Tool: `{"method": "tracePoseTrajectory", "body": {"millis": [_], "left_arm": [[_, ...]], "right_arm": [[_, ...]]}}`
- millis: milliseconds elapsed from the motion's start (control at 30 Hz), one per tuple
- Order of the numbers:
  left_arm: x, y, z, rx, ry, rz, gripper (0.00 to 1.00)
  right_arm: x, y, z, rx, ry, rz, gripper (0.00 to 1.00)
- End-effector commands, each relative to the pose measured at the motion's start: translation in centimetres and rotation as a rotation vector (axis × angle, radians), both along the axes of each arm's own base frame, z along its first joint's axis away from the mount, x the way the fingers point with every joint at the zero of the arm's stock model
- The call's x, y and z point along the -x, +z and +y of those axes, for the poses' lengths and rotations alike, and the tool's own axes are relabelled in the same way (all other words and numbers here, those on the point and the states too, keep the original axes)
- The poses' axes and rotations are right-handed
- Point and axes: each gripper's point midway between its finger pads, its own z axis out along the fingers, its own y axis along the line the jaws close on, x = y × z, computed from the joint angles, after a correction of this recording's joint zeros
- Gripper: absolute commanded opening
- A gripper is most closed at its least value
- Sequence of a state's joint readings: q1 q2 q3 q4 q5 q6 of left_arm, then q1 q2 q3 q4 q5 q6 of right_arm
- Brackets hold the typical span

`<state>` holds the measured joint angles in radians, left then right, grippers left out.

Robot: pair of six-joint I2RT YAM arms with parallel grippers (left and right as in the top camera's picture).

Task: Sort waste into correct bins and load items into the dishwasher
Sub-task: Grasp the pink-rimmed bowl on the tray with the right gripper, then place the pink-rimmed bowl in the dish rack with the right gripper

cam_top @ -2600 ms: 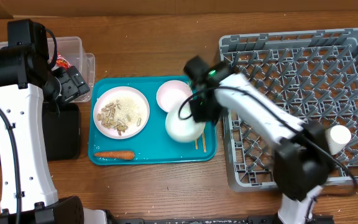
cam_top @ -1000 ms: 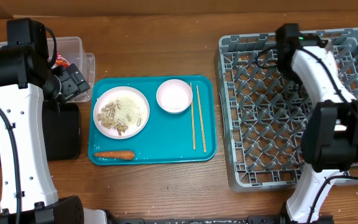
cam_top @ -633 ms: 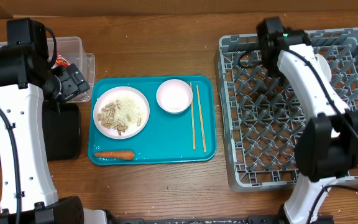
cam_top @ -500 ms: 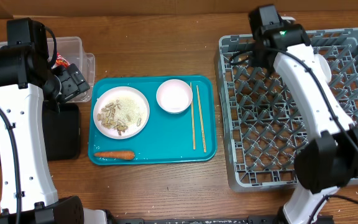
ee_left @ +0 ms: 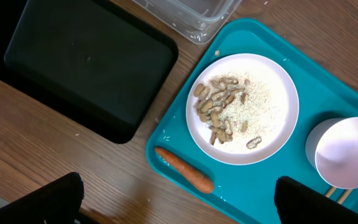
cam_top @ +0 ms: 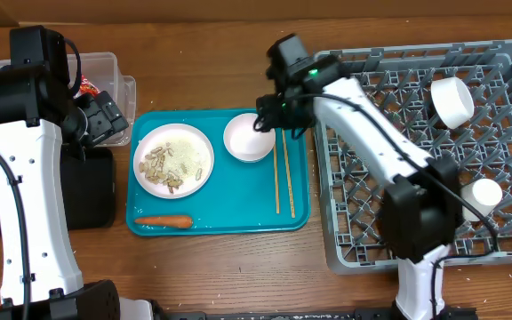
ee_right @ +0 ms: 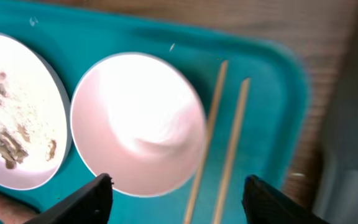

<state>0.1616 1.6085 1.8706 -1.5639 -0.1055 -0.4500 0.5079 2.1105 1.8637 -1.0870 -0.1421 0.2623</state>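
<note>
Here, rnd glossy white bowl [ee_right: 138, 121] on teal tray [ee_right: 272, 81].

Overhead looks straight down on the whole counter [cam_top: 238, 267]; both wrist cameras peer down closer, sharing the teal tray [ee_left: 260, 186] and bowl [ee_right: 138, 121].

Black tray [cam_top: 92, 191] mostly under left arm [cam_top: 25, 178]; right-wrist view blurred.

Plate [cam_top: 204, 171] of nut scraps [cam_top: 160, 165], empty white bowl [cam_top: 249, 139], chopsticks [cam_top: 276, 182] (side by side) and carrot [cam_top: 163, 221] lie left of the grey rack [cam_top: 372, 213] holding a second bowl [cam_top: 452, 100] and cup [cam_top: 484, 194].
</note>
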Motion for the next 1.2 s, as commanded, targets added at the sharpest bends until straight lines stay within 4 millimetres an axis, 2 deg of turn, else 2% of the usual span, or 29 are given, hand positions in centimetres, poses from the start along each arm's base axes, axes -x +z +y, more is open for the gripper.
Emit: {"method": "tracePoseTrajectory", "body": {"millis": [0, 100, 167, 233, 333, 367, 500, 567, 633, 667, 700, 767, 800, 867, 933, 1000, 1033, 1100, 1167], "left_arm": [[0.0, -0.1, 0.0, 0.004, 0.008, 0.003, 1.0], [0.0, -0.1, 0.0, 0.004, 0.008, 0.003, 1.0], [0.0, -0.1, 0.0, 0.004, 0.008, 0.004, 1.0], [0.1, -0.2, 0.0, 0.004, 0.008, 0.005, 1.0], [0.0, -0.2, 0.0, 0.004, 0.008, 0.005, 1.0], [0.0, -0.2, 0.0, 0.004, 0.008, 0.005, 1.0], [0.1, -0.2, 0.0, 0.004, 0.008, 0.008, 1.0], [0.1, -0.2, 0.0, 0.004, 0.007, 0.008, 1.0], [0.1, -0.2, 0.0, 0.003, 0.002, 0.007, 1.0], [0.1, -0.2, 0.0, 0.002, 0.002, 0.007, 1.0], [0.1, -0.2, 0.0, 0.003, 0.002, 0.007, 1.0], [0.1, -0.2, 0.0, 0.003, 0.001, 0.007, 1.0], [0.1, -0.2, 0.0, 0.003, 0.001, 0.007, 1.0], [0.1, -0.2, 0.0, 0.002, 0.001, 0.007, 1.0], [0.1, -0.2, 0.0, 0.002, 0.001, 0.007, 1.0], [0.1, -0.2, 0.0, 0.002, 0.001, 0.006, 1.0], [0.1, -0.2, 0.0, 0.002, 0.001, 0.006, 1.0], [0.1, -0.2, 0.0, 0.003, 0.001, 0.007, 1.0], [0.1, -0.2, 0.0, 0.003, 0.001, 0.007, 1.0]], "right_arm": [[0.2, -2.6, 0.6, 0.008, -0.017, 0.054, 0.66], [0.2, -4.5, 0.6, 0.022, -0.032, 0.088, 0.6], [0.3, -6.2, 0.6, 0.038, -0.035, 0.116, 0.52], [0.3, -6.6, 0.6, 0.042, -0.035, 0.122, 0.4], [0.0, -6.5, 0.7, 0.034, -0.035, 0.109, 0.16], [-0.3, -6.2, 0.8, 0.028, -0.037, 0.098, 0.06], [-1.3, -4.2, 0.0, 0.026, -0.06, 0.073, 0.04], [-2.3, -2.0, -1.3, 0.052, -0.089, 0.031, 0.04], [-3.6, 1.6, -3.1, 0.085, -0.13, -0.048, 0.04], [-4.4, 5.3, -4.8, 0.111, -0.169, -0.126, 0.04], [-4.8, 8.0, -6.3, 0.136, -0.198, -0.186, 0.04], [-5.2, 11.8, -8.8, 0.188, -0.257, -0.279, 0.04], [-5.3, 14.4, -11.1, 0.241, -0.31, -0.35, 0.04], [-5.2, 17.1, -14.1, 0.324, -0.382, -0.433, 0.04], [-4.6, 19.9, -18.4, 0.469, -0.51, -0.519, 0.04], [-3.1, 22.1, -23.3, 0.642, -0.752, -0.593, 0.04], [-0.7, 24.0, -27.7, 0.804, -1.005, -0.683, 0.04], [0.8, 24.7, -30.4, 0.907, -1.147, -0.746, 0.04], [1.1, 23.8, -32.1, 0.955, -1.2, -0.736, 0.04]]}}
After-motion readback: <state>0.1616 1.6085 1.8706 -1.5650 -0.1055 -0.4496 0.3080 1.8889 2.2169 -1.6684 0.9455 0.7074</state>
